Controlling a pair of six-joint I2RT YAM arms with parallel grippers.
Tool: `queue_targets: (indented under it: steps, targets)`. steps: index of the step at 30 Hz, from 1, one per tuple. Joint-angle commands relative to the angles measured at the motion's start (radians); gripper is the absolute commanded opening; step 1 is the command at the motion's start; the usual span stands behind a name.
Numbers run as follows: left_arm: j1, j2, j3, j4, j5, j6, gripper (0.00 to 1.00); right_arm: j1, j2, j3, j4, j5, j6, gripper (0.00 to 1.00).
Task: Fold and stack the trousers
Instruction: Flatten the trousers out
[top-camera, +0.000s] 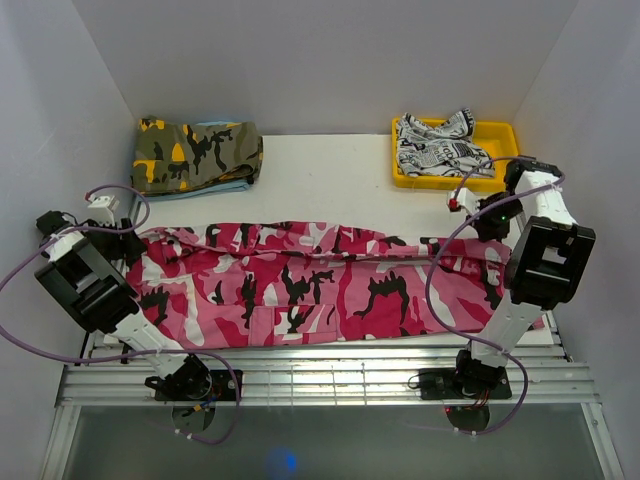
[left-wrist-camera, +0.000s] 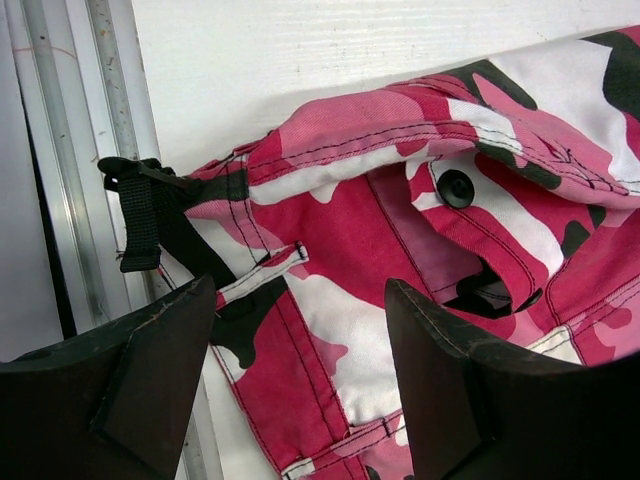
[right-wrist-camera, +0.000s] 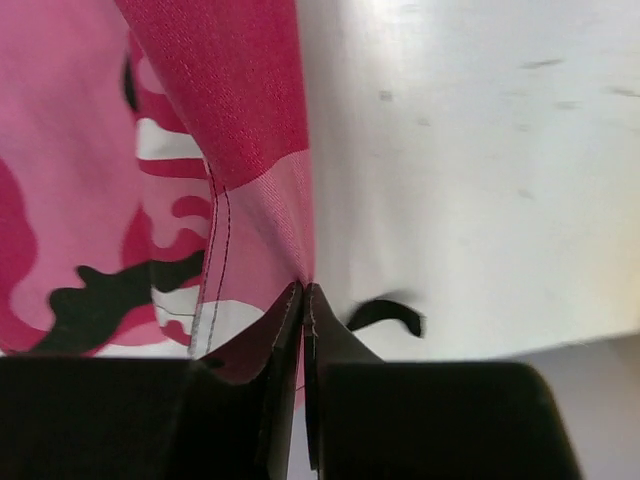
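Observation:
The pink, white and black camouflage trousers (top-camera: 300, 285) lie lengthwise across the table, waist at the left and leg ends at the right. My left gripper (top-camera: 128, 243) is open just above the waistband. In the left wrist view the gripper (left-wrist-camera: 300, 300) straddles a belt loop, with the trousers (left-wrist-camera: 340, 230), a black button and a black strap (left-wrist-camera: 140, 215) ahead of it. My right gripper (top-camera: 478, 222) is at the far right end. In the right wrist view it (right-wrist-camera: 303, 292) is shut on an edge of the trousers (right-wrist-camera: 230, 150), which hangs taut from the jaws.
An olive-and-orange camouflage garment (top-camera: 197, 152) lies folded at the back left. A yellow tray (top-camera: 500, 135) at the back right holds a white garment with black print (top-camera: 435, 145). Metal rails (top-camera: 330, 375) run along the near edge. White walls enclose the table.

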Motion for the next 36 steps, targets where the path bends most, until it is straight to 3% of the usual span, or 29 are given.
queue_targets:
  steps: [1, 9, 12, 13, 15, 17, 18, 19, 20, 22, 23, 25, 28, 32, 36]
  targets:
    - [-0.001, 0.015, 0.027, -0.043, 0.024, 0.035, 0.79, 0.006, -0.038, 0.132, 0.002, 0.005, -0.023, 0.08]
    - [-0.004, 0.056, 0.039, -0.054, -0.048, 0.035, 0.74, 0.009, -0.095, 0.279, 0.232, -0.074, 0.049, 0.08]
    - [-0.004, 0.069, 0.042, -0.057, -0.064, 0.03, 0.73, -0.011, -0.232, 0.07, 0.366, -0.104, -0.051, 0.08]
    - [-0.004, 0.073, 0.047, -0.063, -0.068, 0.032, 0.73, -0.018, -0.331, -0.136, 0.438, -0.101, -0.087, 0.08]
    - [-0.004, 0.081, 0.056, -0.071, -0.073, 0.035, 0.72, -0.032, -0.413, -0.347, 0.648, -0.055, -0.232, 0.08]
    - [-0.004, 0.096, 0.085, -0.095, -0.091, 0.039, 0.7, -0.044, -0.457, -0.588, 0.706, 0.043, -0.342, 0.08]
    - [-0.004, 0.102, 0.1, -0.12, -0.091, 0.044, 0.74, -0.04, -0.426, -0.644, 0.744, 0.086, -0.312, 0.14]
    - [-0.004, 0.105, 0.131, -0.184, -0.021, 0.076, 0.8, -0.038, -0.409, -0.663, 0.775, 0.093, -0.265, 0.37]
    - [-0.006, 0.113, 0.174, -0.268, 0.011, 0.122, 0.84, -0.04, -0.389, -0.643, 0.77, 0.091, -0.206, 0.61]
    - [-0.004, 0.121, 0.26, -0.382, 0.136, 0.183, 0.98, -0.04, -0.342, -0.518, 0.656, 0.074, -0.09, 0.8]
    - [-0.012, 0.095, 0.257, -0.39, 0.172, 0.238, 0.98, -0.044, -0.326, -0.44, 0.579, 0.047, -0.036, 0.83]
    - [-0.082, 0.02, 0.222, -0.384, 0.128, 0.424, 0.96, -0.057, -0.32, -0.29, 0.366, -0.054, -0.051, 0.81]
    - [-0.208, -0.031, 0.179, -0.369, 0.024, 0.678, 0.92, -0.052, -0.348, -0.288, 0.215, -0.082, -0.17, 0.78]
    - [-0.365, 0.001, 0.174, -0.303, -0.103, 0.798, 0.9, -0.049, -0.293, -0.391, 0.316, -0.021, -0.169, 0.75]
    - [-0.4, 0.018, 0.166, -0.282, -0.146, 0.802, 0.88, -0.048, -0.259, -0.402, 0.358, -0.021, -0.161, 0.74]
